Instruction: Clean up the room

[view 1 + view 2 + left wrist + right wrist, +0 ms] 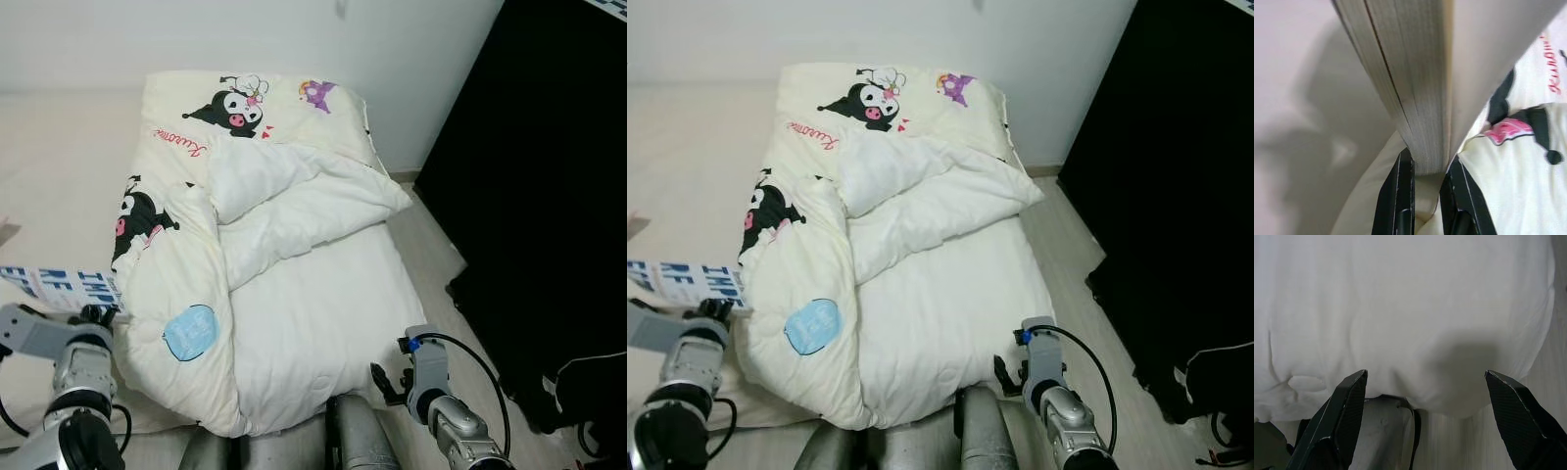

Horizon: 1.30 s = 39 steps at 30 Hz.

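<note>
Left gripper (1422, 191) is clamped on a book (64, 287), fingers (1398, 196) pinching the page block near one end, at the left edge of the bedding. Right gripper (1425, 396) hangs spread wide and empty over the white sheet (323, 313) at the near right corner of the mattress (260, 103). The book sits low on the robot's left, just beside the rumpled cartoon-print duvet (167, 274), cover with blue lettering facing up. Its long axis runs roughly left-right across the head views, free end pointing out to the left over the pale bed surface, gripped end toward the duvet. My read: the step in hand is carrying the book off to wherever it belongs. To do it well, keep the pinch firm, since a grip at one end lets the pages sag and fan; hold the book level and swing it clear of the duvet before turning. The spine side is hard to make out from the wrist view, so I can't say which edge is gripped. A black wardrobe or curtain (549, 176) lines the right side; mind it when pivoting.
</note>
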{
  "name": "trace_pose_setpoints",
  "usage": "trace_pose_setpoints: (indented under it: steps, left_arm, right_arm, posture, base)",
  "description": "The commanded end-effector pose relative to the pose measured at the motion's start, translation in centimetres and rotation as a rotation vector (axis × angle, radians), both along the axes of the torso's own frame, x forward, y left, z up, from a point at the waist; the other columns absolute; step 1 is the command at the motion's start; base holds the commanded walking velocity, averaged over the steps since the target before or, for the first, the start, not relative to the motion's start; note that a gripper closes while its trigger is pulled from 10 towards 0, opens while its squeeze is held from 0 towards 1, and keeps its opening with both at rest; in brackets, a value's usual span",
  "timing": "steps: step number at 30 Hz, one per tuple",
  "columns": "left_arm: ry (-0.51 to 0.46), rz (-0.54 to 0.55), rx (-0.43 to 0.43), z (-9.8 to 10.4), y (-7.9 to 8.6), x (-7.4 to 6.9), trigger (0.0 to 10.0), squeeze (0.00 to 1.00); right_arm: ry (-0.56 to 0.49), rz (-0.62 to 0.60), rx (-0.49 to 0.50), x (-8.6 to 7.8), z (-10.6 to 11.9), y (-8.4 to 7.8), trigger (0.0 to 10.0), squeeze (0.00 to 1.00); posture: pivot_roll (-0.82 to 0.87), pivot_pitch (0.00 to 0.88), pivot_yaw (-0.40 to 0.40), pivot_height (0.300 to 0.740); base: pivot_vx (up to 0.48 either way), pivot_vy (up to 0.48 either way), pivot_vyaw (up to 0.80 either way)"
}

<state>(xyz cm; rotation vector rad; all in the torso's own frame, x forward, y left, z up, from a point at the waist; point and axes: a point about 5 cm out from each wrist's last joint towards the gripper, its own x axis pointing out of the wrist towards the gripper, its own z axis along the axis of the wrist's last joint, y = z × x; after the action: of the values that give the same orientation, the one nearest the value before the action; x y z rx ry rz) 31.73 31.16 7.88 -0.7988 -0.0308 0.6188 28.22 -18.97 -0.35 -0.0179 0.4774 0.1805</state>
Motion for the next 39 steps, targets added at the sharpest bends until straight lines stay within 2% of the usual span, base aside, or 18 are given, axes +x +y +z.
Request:
trace_pose_setpoints:
  steps: [1, 2, 11, 13, 19, 22, 23, 24, 25, 27, 28, 31, 32, 34, 35, 36, 38, 39]
  left_arm:
    - [-0.006, 0.006, 0.048, 0.7, 0.7, 0.0, 10.0, 0.16]
    - [0.034, 0.012, 0.078, 0.6, 1.0, -0.2, 10.0, 1.0]
    - [0.305, 0.14, 0.258, -1.0, 2.9, -2.7, 10.0, 1.0]
    - [0.477, 0.19, 0.438, -1.1, 3.8, -3.7, 10.0, 1.0]
    - [0.483, 0.189, 0.54, -0.5, 3.9, -3.6, 10.0, 1.0]
    - [0.423, 0.136, 0.54, -0.3, 3.0, -2.8, 10.0, 0.98]
    - [0.327, 0.027, 0.531, -0.1, 1.2, -1.5, 10.0, 0.6]
    - [0.239, -0.086, 0.534, 0.1, -1.0, -0.3, 10.0, 0.0]
    - [0.239, -0.086, 0.534, 0.1, -1.0, -0.3, 10.0, 0.0]
    - [0.036, -0.357, 0.534, 0.5, -7.0, 1.8, 10.0, 0.0]
    - [0.036, -0.357, 0.534, 0.5, -7.0, 1.8, 10.0, 0.0]
    - [-0.067, -0.522, 0.567, 0.9, -11.5, 2.5, 10.0, 0.0]
    - [-0.073, -0.582, 0.65, 1.0, -13.5, 2.5, 10.0, 0.0]
    - [-0.073, -0.582, 0.65, 1.0, -13.5, 2.5, 10.0, 0.0]
    - [-0.089, -0.643, 0.722, 1.0, -15.8, 2.5, 10.0, 0.0]
    - [-0.089, -0.643, 0.722, 1.0, -15.8, 2.5, 10.0, 0.0]
    - [-0.069, -0.693, 0.93, 1.0, -19.7, 2.4, 10.0, 0.0]
    - [-0.069, -0.693, 0.93, 1.0, -19.7, 2.4, 10.0, 0.0]
  right_arm:
    - [0.021, -0.005, 0.007, -0.6, -0.6, -0.1, 10.0, 0.0]
    - [0.018, 0.001, 0.014, -0.6, -0.5, 0.2, 10.0, 0.0]
    - [0.005, 0.007, 0.032, -0.6, -0.4, 0.5, 10.0, 0.0]
    - [0.008, 0.005, 0.031, -0.7, -0.5, 0.3, 10.0, 0.0]
    - [0.012, 0.0, 0.028, -0.7, -0.5, 0.1, 10.0, 0.0]
    - [0.009, -0.004, 0.025, -0.5, -0.4, 0.1, 10.0, 0.0]
    - [0.004, -0.01, 0.021, -0.2, -0.2, 0.1, 10.0, 0.0]
    - [-0.001, -0.021, 0.014, 0.0, 0.0, 0.0, 10.0, 0.0]
    - [-0.001, -0.021, 0.014, 0.0, 0.0, 0.0, 10.0, 0.0]
    - [-0.017, -0.046, 0.012, 0.6, 0.5, -0.2, 10.0, 0.0]
    - [-0.017, -0.046, 0.012, 0.6, 0.5, -0.2, 10.0, 0.0]
    - [-0.03, -0.062, 0.013, 0.9, 0.8, -0.2, 10.0, 0.0]
    - [-0.034, -0.067, 0.012, 1.0, 0.9, -0.3, 10.0, 0.0]
    - [-0.034, -0.067, 0.012, 1.0, 0.9, -0.3, 10.0, 0.0]
    - [-0.036, -0.072, 0.006, 1.0, 0.9, -0.3, 10.0, 0.0]
    - [-0.036, -0.072, 0.006, 1.0, 0.9, -0.3, 10.0, 0.0]
    - [-0.042, -0.085, 0.004, 1.0, 1.0, -0.4, 10.0, 0.0]
    - [-0.042, -0.085, 0.004, 1.0, 1.0, -0.4, 10.0, 0.0]
  posture:
    - [-0.23, 0.254, -0.102, 0.635]
    - [-0.22, 0.257, -0.098, 0.635]
    - [-0.23, 0.252, -0.093, 0.635]
    - [-0.23, 0.245, -0.094, 0.635]
    - [-0.21, 0.239, -0.092, 0.635]
    - [-0.21, 0.234, -0.09, 0.635]
    - [-0.2, 0.231, -0.087, 0.635]
    - [-0.2, 0.227, -0.084, 0.635]
    - [-0.2, 0.227, -0.084, 0.635]
    - [-0.19, 0.22, -0.077, 0.635]
    - [-0.19, 0.22, -0.077, 0.635]
    - [-0.19, 0.216, -0.072, 0.635]
    - [-0.19, 0.213, -0.069, 0.635]
    - [-0.19, 0.213, -0.069, 0.635]
    - [-0.19, 0.212, -0.062, 0.635]
    - [-0.19, 0.212, -0.062, 0.635]
    - [-0.21, 0.207, -0.051, 0.635]
    - [-0.21, 0.207, -0.051, 0.635]
  base:
    - [0.0, 0.0, 0.0]
    - [0.0, 0.0, 0.0]
    - [0.0, 0.0, 0.0]
    - [0.0, 0.0, 0.0]
    - [0.0, 0.0, 0.0]
    - [0.0, 0.0, 0.0]
    - [0.0, 0.0, 0.0]
    - [0.0, 0.0, 0.0]
    - [0.0, 0.0, 0.0]
    - [0.0, 0.0, 0.0]
    - [0.0, 0.0, 0.0]
    - [0.0, 0.0, 0.0]
    - [0.0, 0.0, 0.0]
    - [0.0, 0.0, 0.0]
    - [0.0, 0.0, 0.0]
    - [0.0, 0.0, 0.0]
    - [0.0, 0.0, 0.0]
    - [0.0, 0.0, 0.0]
